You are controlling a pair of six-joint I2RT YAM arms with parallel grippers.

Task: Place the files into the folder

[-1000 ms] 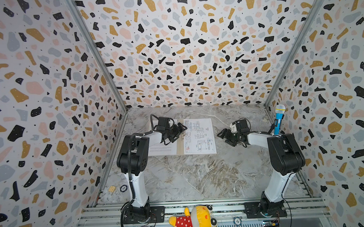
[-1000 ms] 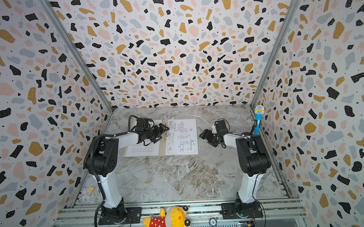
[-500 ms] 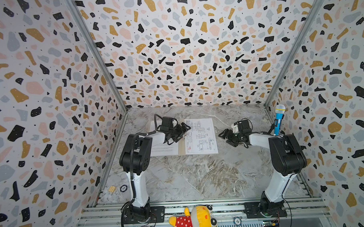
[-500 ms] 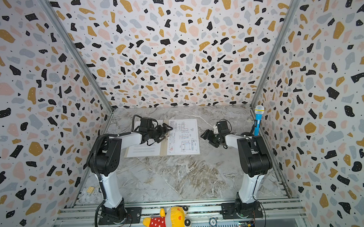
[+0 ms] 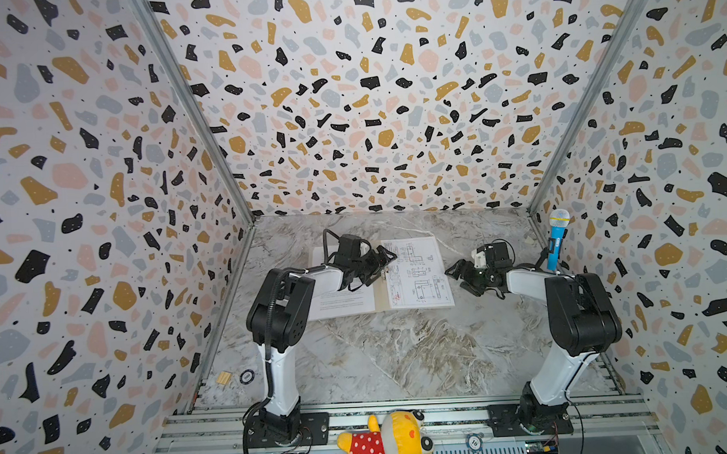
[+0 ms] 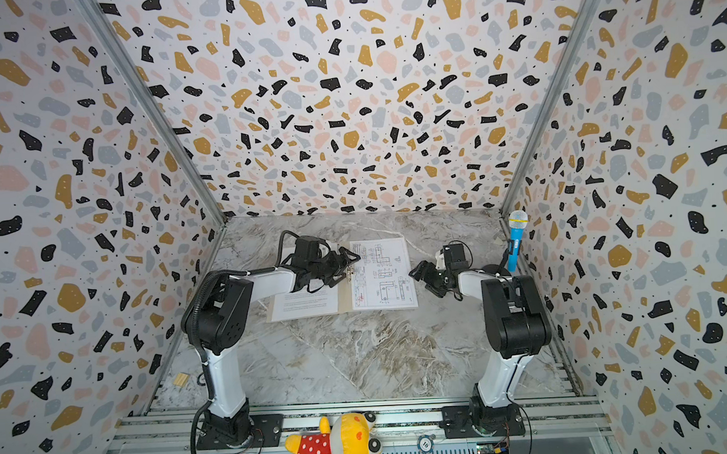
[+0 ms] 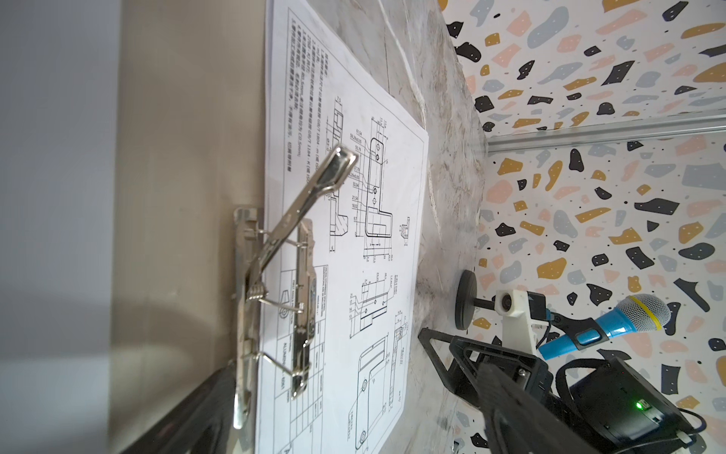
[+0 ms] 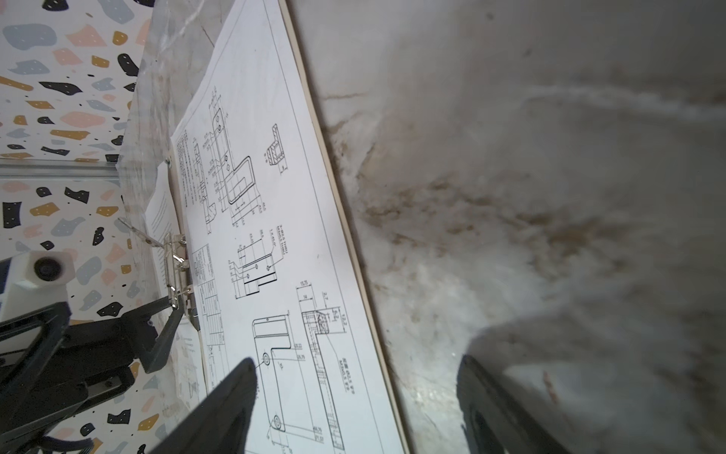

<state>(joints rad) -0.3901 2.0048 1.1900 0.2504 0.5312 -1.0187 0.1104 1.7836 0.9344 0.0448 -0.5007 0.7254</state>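
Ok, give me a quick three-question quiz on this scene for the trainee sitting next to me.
1. True or false: the clip lever at the spine of the folder lies flat.
2. In both top views, which sheet covers the folder's right half? A) drawing sheet B) text sheet C) neither
3. Fill in: the left fingers and right fingers both stand ___.
Key: 1 false, it stands raised. 2 A; the text sheet lies on the left half. 3 open.
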